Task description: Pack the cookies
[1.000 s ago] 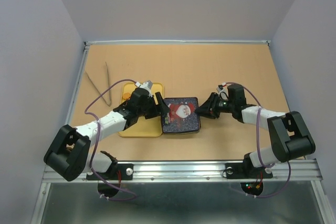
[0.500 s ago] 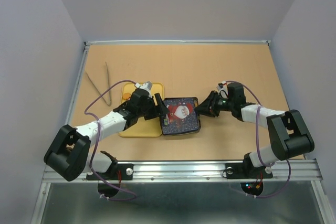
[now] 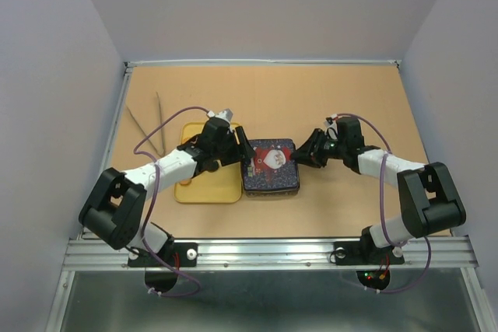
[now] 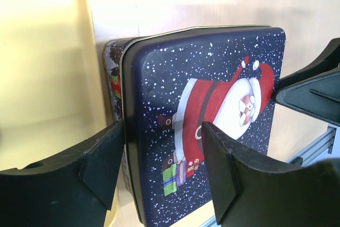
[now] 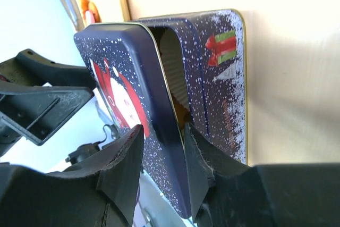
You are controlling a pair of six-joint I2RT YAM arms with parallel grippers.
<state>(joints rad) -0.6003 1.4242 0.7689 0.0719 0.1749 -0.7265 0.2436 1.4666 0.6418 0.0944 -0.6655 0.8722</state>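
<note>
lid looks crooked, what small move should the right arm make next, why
Probably lower the right gripper so the lid seats on the tin. It pinches the lid's edge, which stands raised off the tin's wall with a paper cup showing in the gap; the left gripper sits open at the opposite edge.

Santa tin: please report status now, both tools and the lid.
Right tool shut on Santa lid edge, lid raised that side off tin. Left tool open at lid's opposite edge. Paper cup visible inside; no obstruction seen.
</note>
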